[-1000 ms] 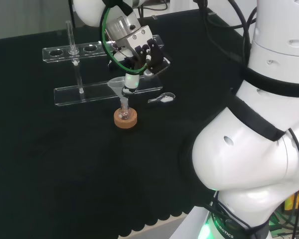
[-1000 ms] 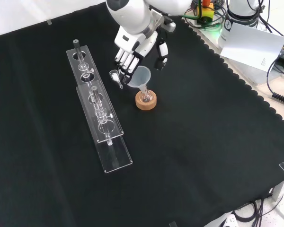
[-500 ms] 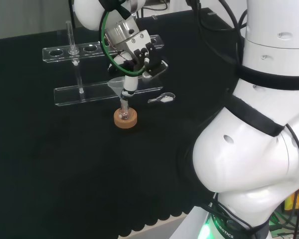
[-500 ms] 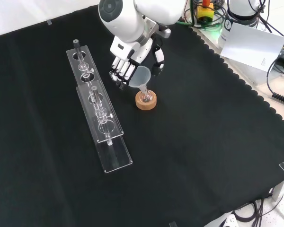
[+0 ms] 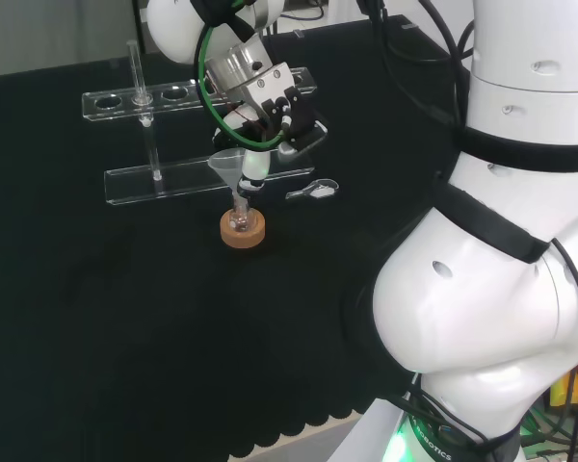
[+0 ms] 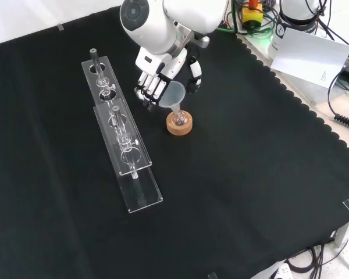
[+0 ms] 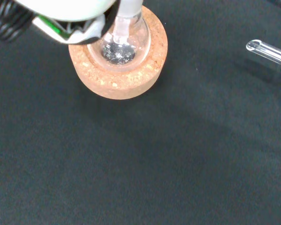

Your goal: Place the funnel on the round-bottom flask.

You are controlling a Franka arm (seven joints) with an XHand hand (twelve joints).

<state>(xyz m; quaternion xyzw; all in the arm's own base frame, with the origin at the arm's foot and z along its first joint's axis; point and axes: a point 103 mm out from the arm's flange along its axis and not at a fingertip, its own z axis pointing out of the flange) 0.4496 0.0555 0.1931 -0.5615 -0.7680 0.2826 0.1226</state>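
One clear test-tube rack stands on the black cloth, and to its right in the front view we see the cork ring with the round-bottom flask seated in it. We find the flask upright; its bulb rests in the ring's hollow, and in the wrist view something dark and grainy lies at its bottom. The funnel is above the flask, its stem pointing down into the flask's neck and its wide mouth tilted a little toward the hand. We see the hand reaching down from the top of the front view, its fingers curled along the left side of the funnel's cone and its thumb on the far side, so the funnel is pinched between them. In the head view we find the hand just above and to the right of the funnel, with the cork ring directly under it. We cannot tell whether the funnel's cone already sits on the neck's rim. A small clear spoon-like tool lies on the cloth to the right of the ring in the head view, apart from it.
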